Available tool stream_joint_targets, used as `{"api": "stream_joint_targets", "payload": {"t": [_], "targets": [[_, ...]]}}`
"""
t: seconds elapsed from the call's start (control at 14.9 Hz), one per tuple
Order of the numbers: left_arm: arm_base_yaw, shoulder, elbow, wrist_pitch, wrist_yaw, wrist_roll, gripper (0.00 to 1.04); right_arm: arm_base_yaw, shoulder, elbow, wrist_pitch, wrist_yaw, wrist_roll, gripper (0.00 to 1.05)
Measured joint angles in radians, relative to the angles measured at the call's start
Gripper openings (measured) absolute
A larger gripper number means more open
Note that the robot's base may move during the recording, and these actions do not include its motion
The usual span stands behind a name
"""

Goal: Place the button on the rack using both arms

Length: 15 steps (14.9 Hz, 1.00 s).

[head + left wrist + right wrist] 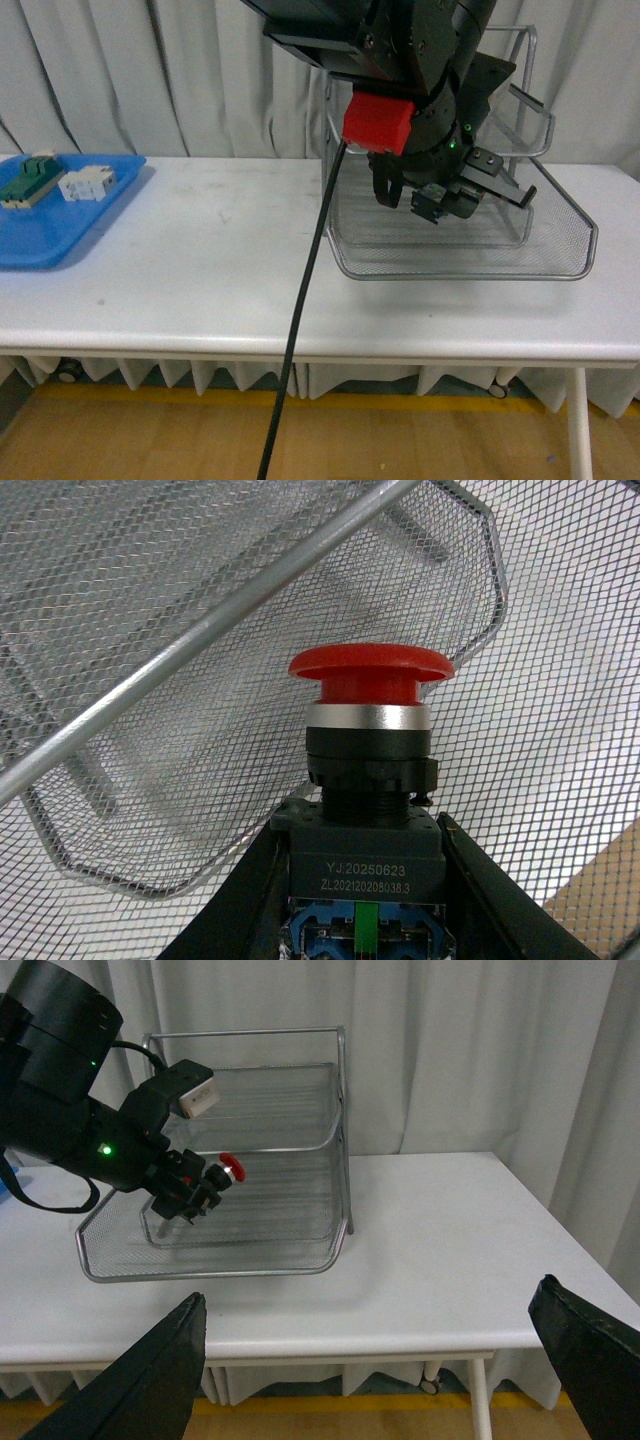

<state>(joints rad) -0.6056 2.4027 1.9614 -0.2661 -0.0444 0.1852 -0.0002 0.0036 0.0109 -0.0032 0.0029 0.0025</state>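
While my left gripper [365, 840] pinched the button [370, 695] by its dark blocky body, the red cap stuck out free ahead of the fingers [470, 880], toward the mesh of the rack [150, 630]. The button hung in the air over the lowest shelf, and I saw no contact with the wire.

The first risk I judged was the cap itself. It was wider than the body, and a frame tube crossed close by, so a careless push could have hooked the cap's edge on the tube or a shelf rim and twisted the button out of my pinch.

The second was the release. Let go from that height, a top-heavy part like this would likely have tipped and rolled on the springy mesh instead of settling.

My right gripper [370, 1370] stood spread wide with nothing in it, well apart from the rack [250, 1270], too far off to steady the shelf if it slid.

From my body camera the rack [560, 275] sat at about two o'clock on the worktop [200, 260]. A black cable [305, 300] trailed across the worktop's near edge at twelve, and a sharp pull could have snagged it. The blue tray [60, 240] lay at ten o'clock, out of the way.
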Motion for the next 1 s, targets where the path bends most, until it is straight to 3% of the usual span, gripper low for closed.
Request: {"api": "stream_joint_targets", "payload": {"t": [0.13,0.2,0.54,1.0], "targets": [[0.0,0.035,0.03,-0.026,-0.001,0.002,0.36,0.0,0.0,0.0,0.0,0.0,0.0,0.98],[0.0,0.042,0.04,-0.039,0.005,-0.006,0.43,0.0,0.0,0.0,0.0,0.0,0.0,0.98],[0.001,-0.008,-0.019,0.041,0.045,-0.108,1.0,0.0,0.0,0.0,0.0,0.0,0.0,0.98],[0.05,-0.573,-0.61,0.483,-0.016,-0.102,0.98,0.0,0.0,0.0,0.0,0.0,0.0,0.98]]}}
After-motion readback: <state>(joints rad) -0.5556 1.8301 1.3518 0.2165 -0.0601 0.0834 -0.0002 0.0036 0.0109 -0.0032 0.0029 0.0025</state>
